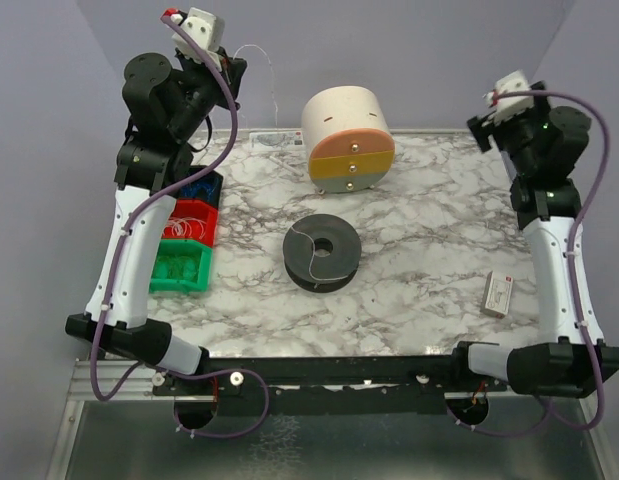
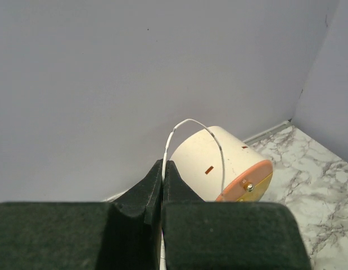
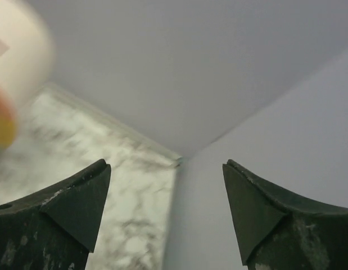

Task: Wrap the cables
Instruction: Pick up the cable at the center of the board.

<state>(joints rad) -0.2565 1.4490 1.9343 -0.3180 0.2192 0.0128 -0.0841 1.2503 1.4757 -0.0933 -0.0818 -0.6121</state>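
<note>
My left gripper [image 1: 235,68] is raised at the back left and shut on a thin whitish cable [image 1: 257,50]. In the left wrist view the cable [image 2: 188,121] rises from between the closed fingertips of the gripper [image 2: 162,164] and arcs over to the right. The dark grey spool [image 1: 322,251] lies flat mid-table, apart from both grippers. More pale cable strands [image 1: 189,229] lie in the red bin. My right gripper [image 1: 482,124] is raised at the back right; in its wrist view it [image 3: 165,171] is open and empty.
A cream cylinder with an orange and yellow face [image 1: 347,136] lies on its side behind the spool and also shows in the left wrist view [image 2: 218,163]. Blue, red and green bins [image 1: 181,268] line the left edge. A small white box [image 1: 499,293] lies front right.
</note>
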